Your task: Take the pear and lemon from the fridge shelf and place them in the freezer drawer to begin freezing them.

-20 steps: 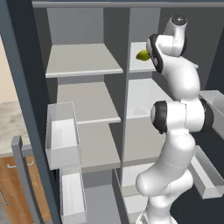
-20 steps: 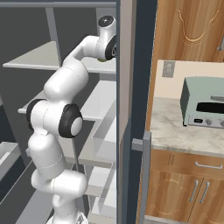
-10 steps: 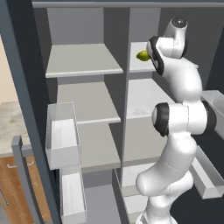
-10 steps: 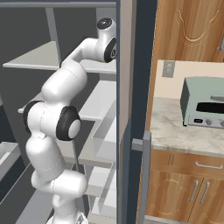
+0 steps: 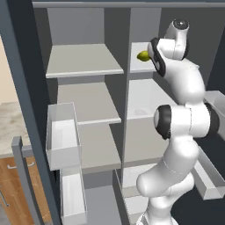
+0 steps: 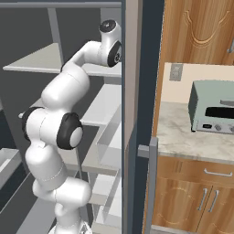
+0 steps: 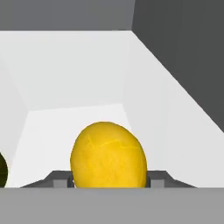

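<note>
On the top right fridge shelf (image 5: 139,47), deep inside the open fridge, the arm (image 5: 184,127) reached up and in, its hand hidden behind its own wrist in the left base view. Beside that wrist a small yellow-green fruit (image 5: 143,56) sat on the shelf; whether it was the pear or the lemon could not be told from there. Through the hand camera the lemon (image 7: 109,157) loomed large and close, resting on the pale shelf floor (image 7: 65,127) between the gripper (image 7: 109,181) fingers, whose dark tips (image 7: 61,180) showed just at either side of it. The jaws looked drawn in against the lemon's flanks, though a firm grasp could not be confirmed, since the contact was hidden by the fruit itself. A dark green sliver (image 7: 2,173) showed at the left edge of that view, just beside the lemon, too little of it to name for sure.

Lower down, a grey drawer (image 5: 210,176) stood pulled out on the right, and white bins (image 5: 61,136) stood pulled out on the left. From the right base view, a toaster oven (image 6: 213,107) sat on the counter (image 6: 192,141) beyond the fridge wall.
</note>
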Available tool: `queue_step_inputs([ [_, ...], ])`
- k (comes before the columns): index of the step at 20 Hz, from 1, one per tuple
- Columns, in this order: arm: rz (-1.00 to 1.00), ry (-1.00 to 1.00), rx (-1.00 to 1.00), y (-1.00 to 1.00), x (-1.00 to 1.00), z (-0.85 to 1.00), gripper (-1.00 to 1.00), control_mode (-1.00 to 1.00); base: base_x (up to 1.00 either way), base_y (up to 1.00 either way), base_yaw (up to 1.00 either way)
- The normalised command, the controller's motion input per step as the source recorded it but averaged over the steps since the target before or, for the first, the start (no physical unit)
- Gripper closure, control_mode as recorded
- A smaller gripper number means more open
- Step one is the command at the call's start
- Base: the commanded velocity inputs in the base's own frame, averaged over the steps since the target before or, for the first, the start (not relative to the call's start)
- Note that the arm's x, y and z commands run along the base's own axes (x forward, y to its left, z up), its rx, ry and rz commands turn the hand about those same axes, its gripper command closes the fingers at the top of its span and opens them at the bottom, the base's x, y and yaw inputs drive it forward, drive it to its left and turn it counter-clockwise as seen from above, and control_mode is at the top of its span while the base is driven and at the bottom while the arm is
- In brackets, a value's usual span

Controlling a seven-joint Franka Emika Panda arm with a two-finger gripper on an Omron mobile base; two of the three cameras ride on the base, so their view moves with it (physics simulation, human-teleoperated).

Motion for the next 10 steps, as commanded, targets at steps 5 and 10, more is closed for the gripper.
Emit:
queue_step_inputs([
  [5, 0.00, -0.11, 0.00, 0.06, -0.43, -0.02, 1.00, -1.00, 0.00, 0.00, 0.00],
  [10, -0.01, -0.11, 0.00, 0.14, -0.69, 0.03, 1.00, -1.00, 0.00, 0.00, 0.00],
])
